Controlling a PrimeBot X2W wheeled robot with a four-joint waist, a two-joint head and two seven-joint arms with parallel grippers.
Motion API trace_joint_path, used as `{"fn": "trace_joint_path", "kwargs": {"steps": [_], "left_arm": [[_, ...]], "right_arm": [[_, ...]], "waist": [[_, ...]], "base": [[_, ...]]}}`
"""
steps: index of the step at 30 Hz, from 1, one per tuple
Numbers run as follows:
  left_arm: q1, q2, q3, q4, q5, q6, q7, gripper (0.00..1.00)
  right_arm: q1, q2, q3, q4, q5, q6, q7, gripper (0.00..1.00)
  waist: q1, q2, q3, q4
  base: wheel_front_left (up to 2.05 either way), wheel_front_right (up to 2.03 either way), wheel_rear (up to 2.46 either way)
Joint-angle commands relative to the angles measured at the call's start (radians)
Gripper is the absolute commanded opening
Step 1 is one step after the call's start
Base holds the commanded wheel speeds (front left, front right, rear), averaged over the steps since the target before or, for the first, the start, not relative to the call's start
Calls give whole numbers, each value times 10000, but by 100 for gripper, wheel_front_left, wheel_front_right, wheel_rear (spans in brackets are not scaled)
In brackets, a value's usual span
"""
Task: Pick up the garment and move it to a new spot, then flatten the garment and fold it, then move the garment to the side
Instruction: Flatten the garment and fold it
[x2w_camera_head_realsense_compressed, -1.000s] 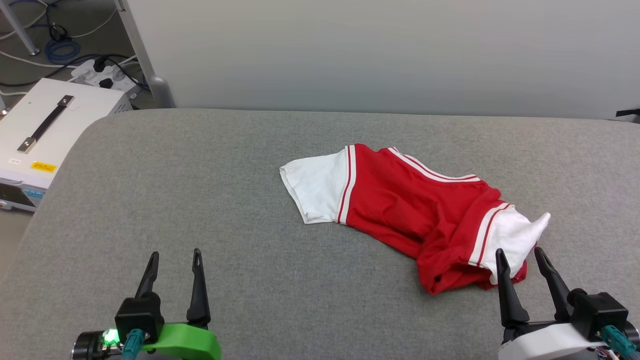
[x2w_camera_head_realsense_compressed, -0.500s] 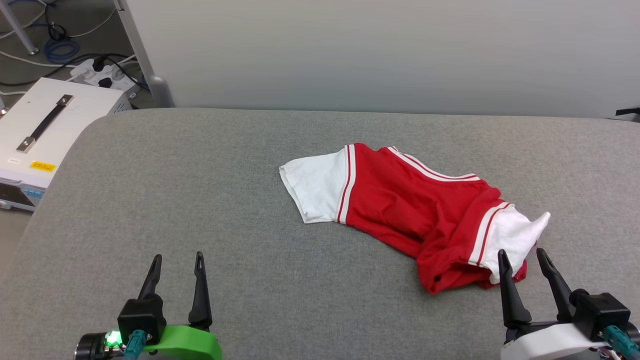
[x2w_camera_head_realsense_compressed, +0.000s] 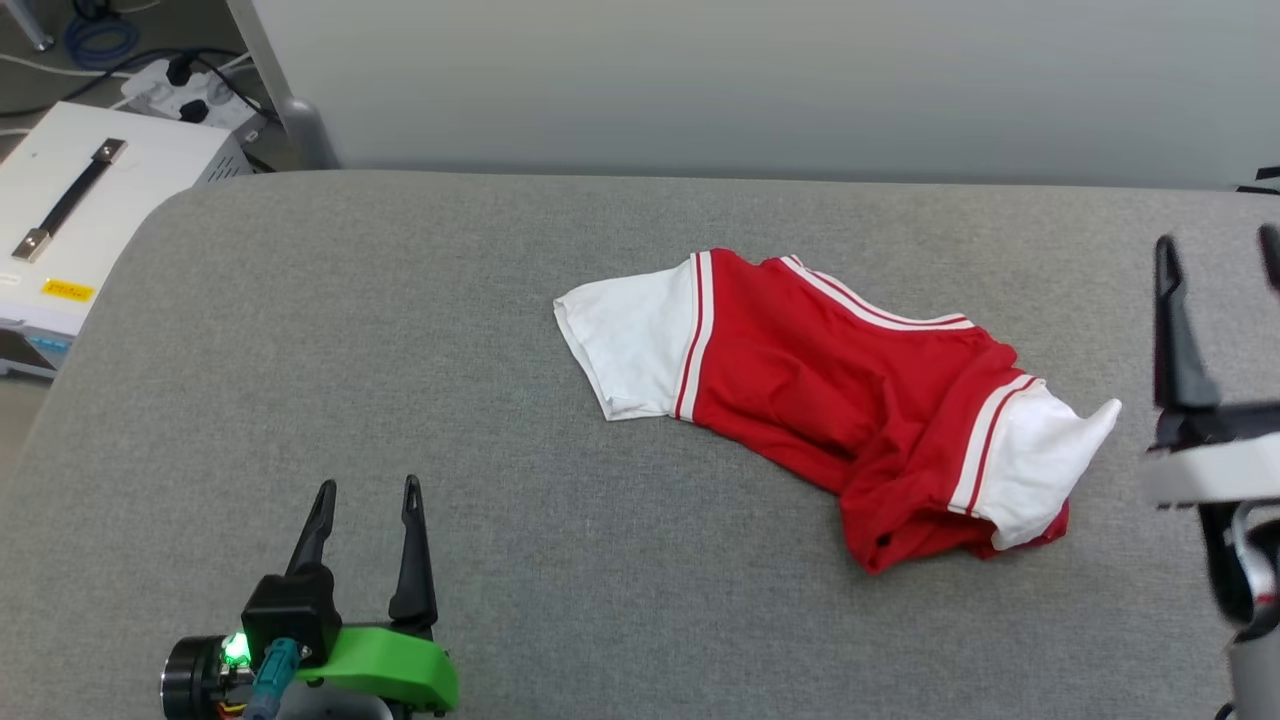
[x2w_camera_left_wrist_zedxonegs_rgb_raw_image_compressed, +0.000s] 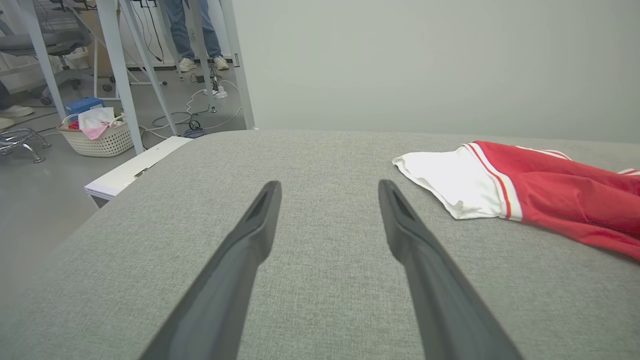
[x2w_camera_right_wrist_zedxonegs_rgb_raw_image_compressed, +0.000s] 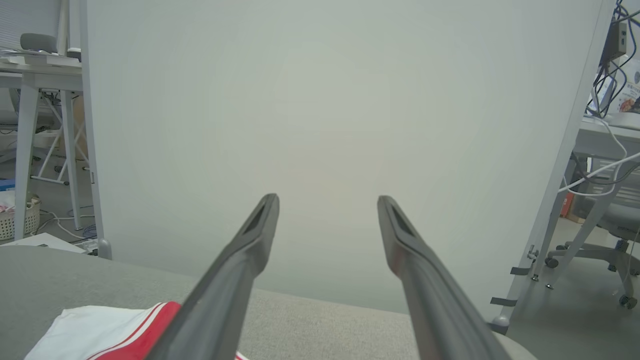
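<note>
The left gripper (x2w_camera_head_realsense_compressed: 368, 485) hovers low over the near left part of the grey fabric-covered table (x2w_camera_head_realsense_compressed: 400, 330), its green mount at the bottom edge of the head view and its two dark fingers pointing away from the robot. Its jaws stand wide apart with nothing between them; in the left wrist view the left gripper (x2w_camera_left_wrist_zedxonegs_rgb_raw_image_compressed: 327, 186) frames bare grey fabric.

Further in and right of centre, the garment (x2w_camera_head_realsense_compressed: 810, 380) lies loosely crumpled on the table, touched by neither gripper. Its red body is bunched in folds, and red-white striped trim edges both sleeves. One white sleeve (x2w_camera_head_realsense_compressed: 625, 345) lies fairly flat at the left end. The other white sleeve (x2w_camera_head_realsense_compressed: 1035, 465) sits at the near right end, one corner poking up. In the left wrist view the garment (x2w_camera_left_wrist_zedxonegs_rgb_raw_image_compressed: 550, 190) lies ahead and to the right of the fingers, well apart from them.

The right gripper (x2w_camera_head_realsense_compressed: 1216, 240) shows at the right edge of the head view, motion-blurred and right of the garment. Its jaws are also wide apart and empty. In the right wrist view the right gripper (x2w_camera_right_wrist_zedxonegs_rgb_raw_image_compressed: 325, 200) is raised above the table, with the garment (x2w_camera_right_wrist_zedxonegs_rgb_raw_image_compressed: 115, 325) at the lower left.

Beyond the table's far edge stands a pale partition wall (x2w_camera_head_realsense_compressed: 760, 80). Off the far left corner sits a white box with a black handle (x2w_camera_head_realsense_compressed: 80, 200), with a power strip (x2w_camera_head_realsense_compressed: 175, 85) and cables behind it. Farther back, the left wrist view shows a white basket (x2w_camera_left_wrist_zedxonegs_rgb_raw_image_compressed: 100, 137) on the floor and a person's legs (x2w_camera_left_wrist_zedxonegs_rgb_raw_image_compressed: 195, 30).
</note>
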Motion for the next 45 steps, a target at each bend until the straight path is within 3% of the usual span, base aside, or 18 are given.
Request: {"fn": "trace_joint_path", "kwargs": {"steps": [1, 5, 8, 9, 10, 11, 19, 22, 26, 37, 38, 45], "left_arm": [[-303, -59, -17, -57, 69, -70, -57, 100], [-561, -89, -64, -95, 15, -95, -57, 100], [-746, -104, -106, -150, -30, -77, -57, 100], [-811, -108, -127, -169, -48, -65, -57, 100], [-988, -116, -164, -222, -115, -32, -57, 100], [-1056, -118, -184, -251, -137, -19, -57, 100], [-1571, -122, -434, -455, -398, 135, -57, 100], [-1811, -122, -585, -508, -504, 202, -57, 100], [-2058, -122, -825, -520, -658, 304, -57, 100], [-2236, -123, -1094, -471, -915, 540, -57, 100], [-2199, -123, -1064, -462, -906, 551, -57, 100], [-2056, -123, -946, -433, -792, 539, -57, 100]], "right_arm": [[-533, -351, -14, 108, 62, -7, -92, 100], [-1559, -1289, 395, 982, 458, -7, -30, 100], [-2370, -2124, 1087, 1636, 1146, -7, 787, 100], [-2641, -2439, 1411, 1847, 1481, -7, 1288, 100], [-3290, -3423, 2399, 2128, 2221, -7, 2583, 100], [-3489, -3749, 2809, 2215, 2546, -7, 3138, 100], [-4530, -5625, 5586, 2493, 5483, -7, 7354, 100], [-4898, -6024, 6186, 2673, 6277, -7, 8588, 100], [-5335, -6237, 6798, 3008, 6587, -7, 9379, 100], [-5075, -6186, 8225, 4189, 7005, -7, 9695, 100], [-5073, -6193, 8311, 4217, 7021, -7, 9542, 0], [-5384, -6535, 8321, 3865, 6835, -7, 7867, 0]], "waist": [[0, 0, 344, 91], [0, 0, 754, 232], [0, 0, 1112, 337], [0, 0, 1232, 377], [0, 0, 1574, 491], [0, 0, 1686, 526], [0, 0, 2491, 800], [0, 0, 2813, 949], [0, 0, 3188, 1140], [0, 0, 3538, 1452], [0, 0, 3496, 1412], [0, 0, 3097, 1044]], "base": [[0, 0, 0], [0, 0, 0], [0, 0, 0], [0, 0, 0], [0, 0, 0], [0, 0, 0], [0, 0, 0], [0, 0, 0], [0, 0, 0], [0, 0, 0], [0, 0, 0], [0, 0, 0]]}}
